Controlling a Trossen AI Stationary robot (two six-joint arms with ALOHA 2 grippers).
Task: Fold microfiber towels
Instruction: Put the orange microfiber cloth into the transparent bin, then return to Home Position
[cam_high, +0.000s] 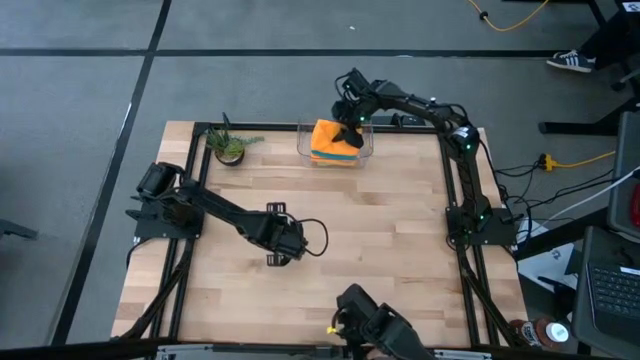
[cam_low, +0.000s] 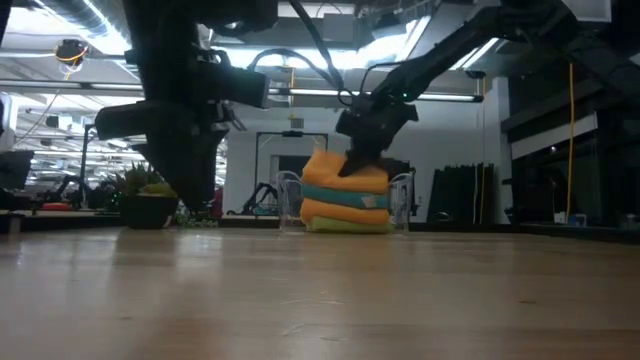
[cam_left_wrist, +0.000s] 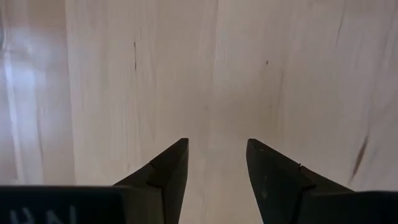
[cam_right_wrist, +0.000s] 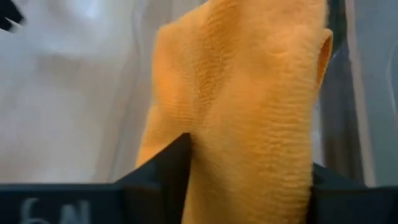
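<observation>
Towels (cam_high: 334, 143) stacked in a clear bin (cam_high: 366, 150) at the table's far edge, orange on top, then teal, orange, green lowest (seen in the low view). Right gripper (cam_high: 350, 128) down on the top orange towel (cam_right_wrist: 249, 112), fingers spread around it. Left gripper (cam_left_wrist: 216, 163) released, over bare table (cam_high: 400, 230) near the middle. Plant (cam_high: 229, 146) near the far left corner.

Looking straight down from overhead on the whole counter (cam_high: 330, 240), with the clear bin (cam_high: 335, 143) toward twelve o'clock. Set at counter height, facing level across toward the room, the same bin (cam_low: 345, 205) far off at centre. Mounted on the left wrist, close above bare wood. Mounted on the right wrist, very near the top orange towel (cam_right_wrist: 249, 106), shared with both wide views.
</observation>
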